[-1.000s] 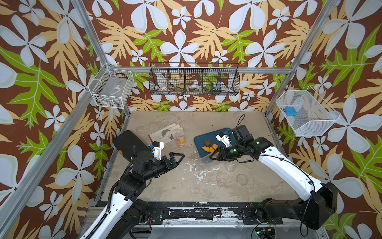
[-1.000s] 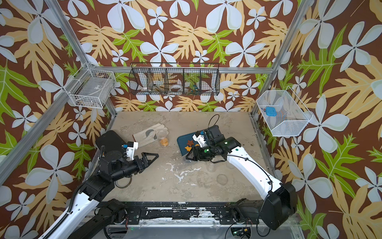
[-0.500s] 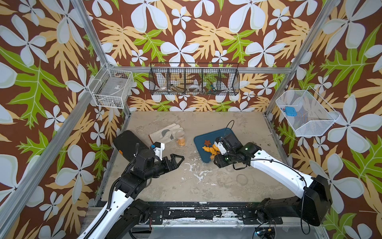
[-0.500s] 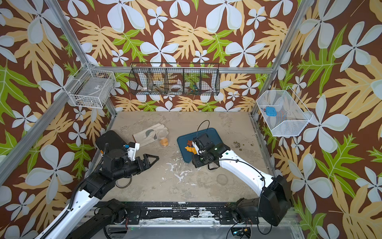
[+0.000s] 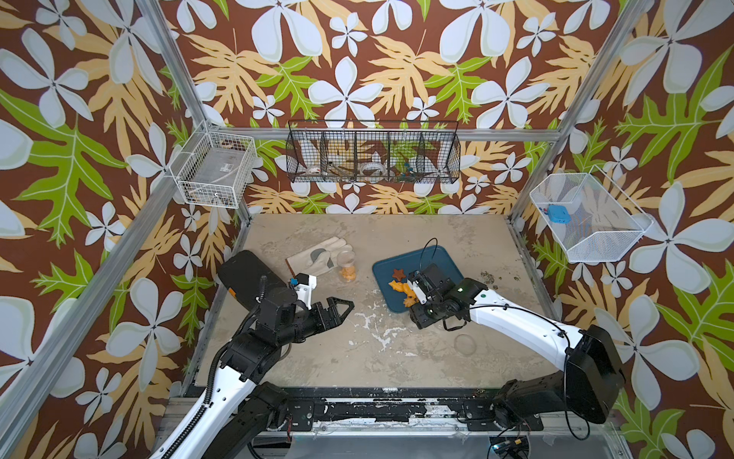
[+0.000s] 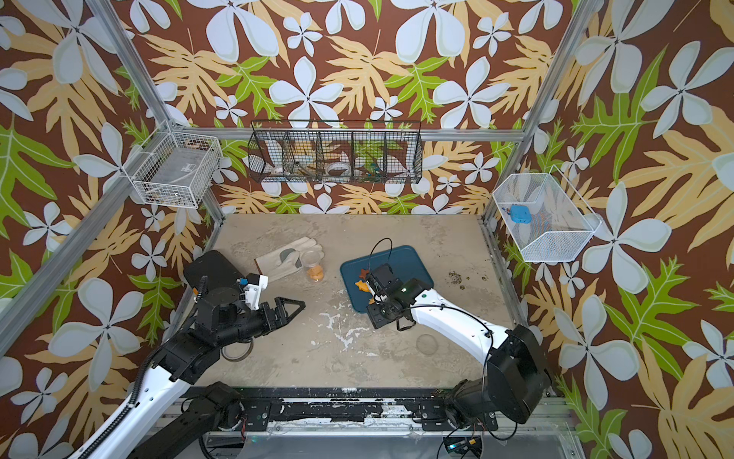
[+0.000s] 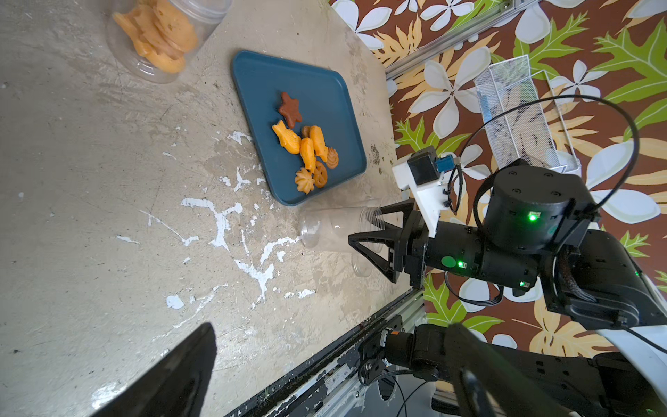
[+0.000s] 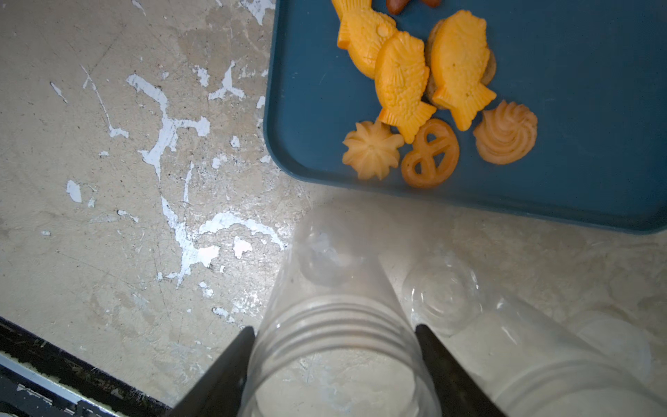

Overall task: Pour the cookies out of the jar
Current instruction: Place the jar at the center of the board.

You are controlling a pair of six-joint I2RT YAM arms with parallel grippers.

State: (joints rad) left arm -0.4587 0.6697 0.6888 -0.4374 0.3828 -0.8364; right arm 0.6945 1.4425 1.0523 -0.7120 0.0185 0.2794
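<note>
The cookies lie in a heap on the blue tray: orange fish, swirls, a pretzel and a brown star. Both top views show the cookies on the tray. My right gripper is opening around the threaded neck of the clear, empty jar. The jar's base points down at the table just off the tray's front edge. From the left wrist, the jar sticks out of the right gripper beside the cookies. My left gripper hangs open and empty.
A second clear jar holding orange pieces stands by a pale glove. A clear lid lies at the front right. A tape roll sits under the left arm. Wire baskets hang on the walls.
My right gripper has pulled back off the tray toward the table's front, bringing the jar down beside the tray's front edge. The left arm has hardly moved.
</note>
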